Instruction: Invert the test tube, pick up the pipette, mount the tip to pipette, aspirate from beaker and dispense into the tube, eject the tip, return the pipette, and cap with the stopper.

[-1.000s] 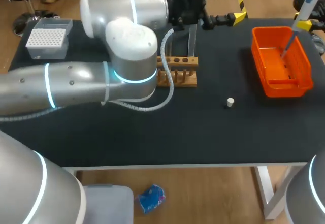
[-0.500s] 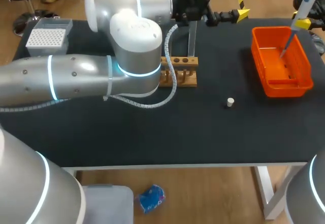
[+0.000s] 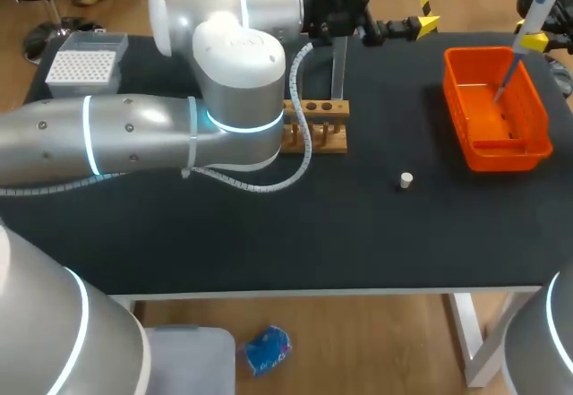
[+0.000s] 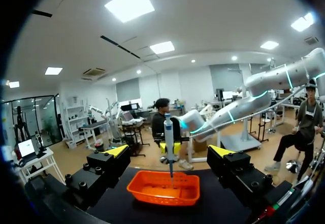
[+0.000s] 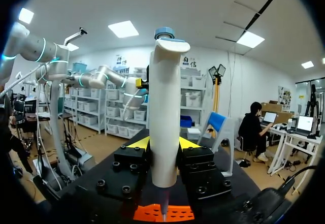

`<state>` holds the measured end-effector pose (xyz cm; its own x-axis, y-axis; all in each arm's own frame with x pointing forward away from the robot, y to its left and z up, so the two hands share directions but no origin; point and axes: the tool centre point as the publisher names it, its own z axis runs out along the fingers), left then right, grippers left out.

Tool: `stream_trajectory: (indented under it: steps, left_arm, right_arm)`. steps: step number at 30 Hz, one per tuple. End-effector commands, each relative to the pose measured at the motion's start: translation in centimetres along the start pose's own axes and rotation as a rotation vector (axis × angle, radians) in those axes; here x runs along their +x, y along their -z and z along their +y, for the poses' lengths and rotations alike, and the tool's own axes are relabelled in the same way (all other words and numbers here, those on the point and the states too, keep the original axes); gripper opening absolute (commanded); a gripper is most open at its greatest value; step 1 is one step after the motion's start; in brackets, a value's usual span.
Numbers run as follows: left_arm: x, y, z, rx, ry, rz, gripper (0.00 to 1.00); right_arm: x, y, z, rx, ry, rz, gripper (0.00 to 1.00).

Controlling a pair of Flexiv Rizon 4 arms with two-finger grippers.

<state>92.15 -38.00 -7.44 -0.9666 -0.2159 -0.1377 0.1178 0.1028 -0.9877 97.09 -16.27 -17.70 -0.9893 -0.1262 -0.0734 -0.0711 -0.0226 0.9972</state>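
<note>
While your right gripper (image 5: 163, 144) grips the pipette (image 5: 163, 82) over the orange bin (image 3: 537, 108), your left gripper (image 3: 414, 3) hangs open and empty high above the table. Ejecting the tip, returning the pipette and capping look left; the stopper (image 3: 406, 179) lies on the counter (image 3: 358, 234).

On the black table (image 3: 358, 234) I count one orange plastic basket (image 3: 506, 155), one wooden rack for tubes (image 3: 318, 124), one clear test tube (image 3: 338, 68), one small white stopper (image 3: 406, 179) and one white box of pipette tips (image 3: 82, 65). There is also one white pipette with blue top (image 3: 534, 14). My yellow-tipped grippers are two: left gripper (image 3: 414, 3) and right gripper (image 5: 163, 142).
</note>
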Motion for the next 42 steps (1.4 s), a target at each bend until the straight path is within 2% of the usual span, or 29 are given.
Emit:
stream_trajectory:
  steps: [1, 5, 9, 10, 11, 13, 14, 20, 27, 42]
  left_arm:
    - [0.7, -0.7, -0.6, -0.012, 0.005, -0.031, 1.0]
    - [0.7, -2.0, -1.8, -0.006, 0.022, -0.043, 1.0]
    - [0.8, -4.5, -2.9, -0.011, 0.031, -0.003, 1.0]
    - [0.8, -5.2, -3.1, -0.016, 0.033, -0.002, 0.89]
    - [0.8, -5.9, -3.2, -0.016, 0.041, 0.007, 0.6]
    - [0.7, -7.1, -3.4, -0.018, 0.048, 0.008, 0.16]
    - [0.6, -7.7, -3.6, -0.022, 0.054, 0.016, 0.0]
    - [0.6, -11.1, -4.3, -0.026, 0.077, 0.047, 0.0]
    - [0.9, -15.0, -3.6, -0.067, 0.129, 0.073, 0.0]
    - [0.9, -15.0, -3.6, -0.067, 0.129, 0.073, 0.0]
  right_arm:
    - [-0.4, 0.4, -0.2, -0.002, 0.0, 0.051, 0.0]
    - [-0.4, 0.4, -0.2, -0.002, 0.0, 0.051, 0.0]
    - [-0.4, 0.4, -0.2, -0.002, 0.0, 0.051, 0.0]
    - [-0.4, 0.4, -0.2, -0.002, 0.0, 0.051, 0.0]
    - [-0.4, 0.4, -0.2, -0.002, 0.0, 0.051, 0.0]
    - [-0.4, 0.4, -0.2, -0.002, 0.0, 0.051, 0.0]
    - [-0.4, 0.4, -0.2, -0.002, 0.0, 0.051, 0.0]
    - [-0.4, 0.4, -0.2, -0.002, 0.0, 0.051, 0.0]
    - [-0.4, 0.4, -0.2, -0.002, 0.0, 0.051, 0.0]
    - [-0.4, 0.4, -0.2, -0.002, 0.0, 0.051, 0.0]
